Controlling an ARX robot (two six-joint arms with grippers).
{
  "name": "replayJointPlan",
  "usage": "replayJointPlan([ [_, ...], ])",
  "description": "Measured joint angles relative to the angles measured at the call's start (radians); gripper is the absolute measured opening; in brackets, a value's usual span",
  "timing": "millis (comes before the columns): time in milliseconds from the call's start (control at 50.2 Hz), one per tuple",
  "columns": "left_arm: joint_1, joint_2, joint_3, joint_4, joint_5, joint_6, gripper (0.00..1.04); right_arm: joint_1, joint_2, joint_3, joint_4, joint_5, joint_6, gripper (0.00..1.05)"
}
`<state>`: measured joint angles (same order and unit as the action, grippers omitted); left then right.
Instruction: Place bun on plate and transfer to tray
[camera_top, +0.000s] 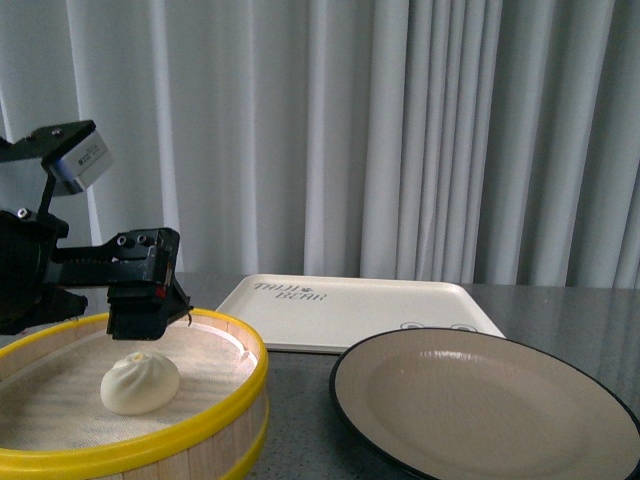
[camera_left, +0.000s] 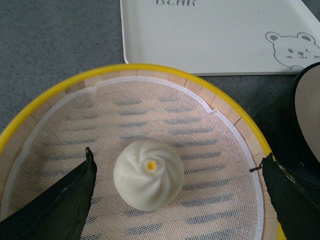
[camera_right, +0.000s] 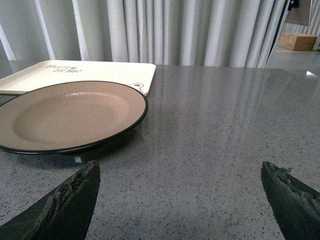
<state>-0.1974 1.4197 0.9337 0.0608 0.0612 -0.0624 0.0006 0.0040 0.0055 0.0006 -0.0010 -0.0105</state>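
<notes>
The bun (camera_top: 140, 382) (camera_left: 148, 173) sits pleats up, a yellow dot at its crown, on the white mesh (camera_left: 200, 145) that lines the yellow-rimmed basket (camera_top: 200, 430) (camera_left: 150, 68). On the wrist picture it lies a little off the basket's middle. My left claw (camera_top: 140, 322) (camera_left: 176, 155) hangs just above it, spread wide and holding nothing. One finger (camera_left: 65, 200) stands on each side of the bun and neither touches it.

From the bun, the tray (camera_top: 350, 305) (camera_left: 215, 40) lies at about 1 o'clock, flat on the grey worktop (camera_top: 560, 310) (camera_right: 210, 125), with dark lettering and a small bear drawing on it. The plate (camera_top: 480, 400) (camera_right: 70, 115) is at about 3 o'clock, beside the basket, nothing on it. Its far rim overlaps the tray's near edge as I see it; I cannot tell whether they touch.

My right claw (camera_right: 178, 167) is out of the front view. Its own camera shows it wide open and holding nothing, low over bare worktop, with the plate at roughly 10 o'clock from it. A pale curtain (camera_top: 400, 130) hangs behind.
</notes>
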Motion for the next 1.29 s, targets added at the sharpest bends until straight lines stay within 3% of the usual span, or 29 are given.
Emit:
replayJointPlan([
  [60,-0.004,0.013,0.000,0.012,0.007,0.000,0.98,0.000,0.000,0.000,0.000,0.000,0.000,0.96],
  [478,-0.035,0.139,0.009,0.167,-0.181,0.072,0.98,0.000,0.000,0.000,0.000,0.000,0.000,0.96],
  [935,-0.036,0.205,0.050,0.068,-0.175,0.056,0.98,0.000,0.000,0.000,0.000,0.000,0.000,0.96],
  [1294,-0.037,0.232,0.067,0.022,-0.243,0.053,0.96,0.000,0.000,0.000,0.000,0.000,0.000,0.96],
])
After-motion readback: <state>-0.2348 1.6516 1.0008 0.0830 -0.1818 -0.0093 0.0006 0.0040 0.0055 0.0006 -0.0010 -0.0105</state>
